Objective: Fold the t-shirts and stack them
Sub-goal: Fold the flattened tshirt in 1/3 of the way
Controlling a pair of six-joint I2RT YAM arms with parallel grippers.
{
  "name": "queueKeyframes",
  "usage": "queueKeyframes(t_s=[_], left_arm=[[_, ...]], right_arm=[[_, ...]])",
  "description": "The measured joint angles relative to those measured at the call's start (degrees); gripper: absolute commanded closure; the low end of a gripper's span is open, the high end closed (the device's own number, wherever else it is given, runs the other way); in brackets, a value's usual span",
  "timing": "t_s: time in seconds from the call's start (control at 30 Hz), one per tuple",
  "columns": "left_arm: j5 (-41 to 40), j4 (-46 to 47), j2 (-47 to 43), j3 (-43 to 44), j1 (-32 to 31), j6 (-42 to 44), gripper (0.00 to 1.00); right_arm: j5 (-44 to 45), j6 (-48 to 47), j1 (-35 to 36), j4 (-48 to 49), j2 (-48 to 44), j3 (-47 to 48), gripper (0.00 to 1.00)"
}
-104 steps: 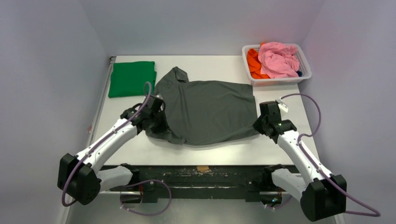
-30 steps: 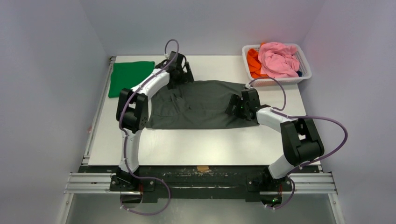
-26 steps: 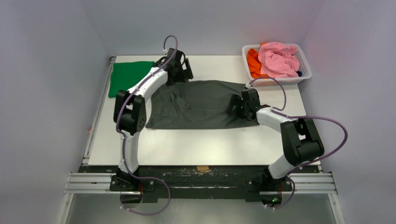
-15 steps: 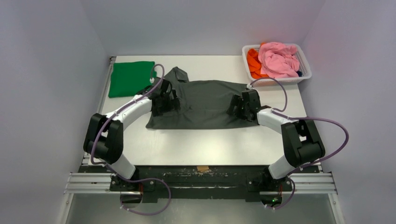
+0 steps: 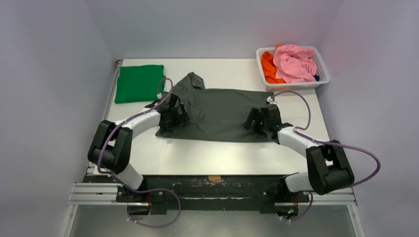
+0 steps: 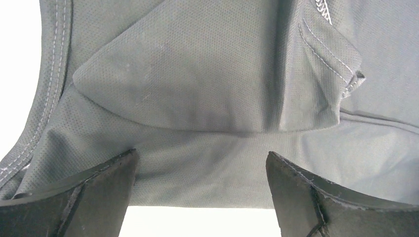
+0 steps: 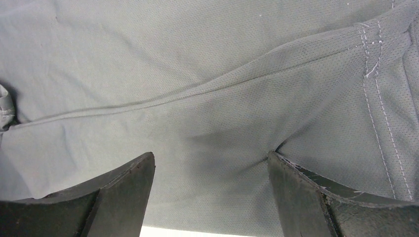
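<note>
Left claw [image 6: 200,170] and right claw [image 7: 210,170] gape over charcoal t-shirt [image 5: 222,114].

Left arm [image 5: 140,119] is reaching forward low, elbow out left; left jaws are hanging wide open. Right arm [image 5: 296,139] is mirroring it, elbow out right; right jaws are gaping slightly narrower, gripping nothing.

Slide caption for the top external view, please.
Open left gripper and right gripper over opposite ends of dark charcoal-grey cloth t-shirt; folded bright green cloth t-shirt far left.
</note>
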Motion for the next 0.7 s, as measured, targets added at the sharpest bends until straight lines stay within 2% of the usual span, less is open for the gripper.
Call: queueKeyframes(t_s=[0.33, 0.5, 0.7], left_arm=[[4.24, 3.91, -18.49, -18.53, -1.90, -4.76, 0.00], [4.46, 4.26, -26.82, -24.76, -5.66, -8.61, 0.00], [5.05, 0.37, -34.45, -29.05, -10.29, -14.36, 0.00]], right_arm=[[-1.46, 1.07, 0.02, -4.31, -11.61, -7.87, 0.17], [-2.58, 1.60, 0.35, -6.45, -16.70, -10.67, 0.17], [-3.39, 2.82, 0.48, -10.73, -22.05, -12.68, 0.17]])
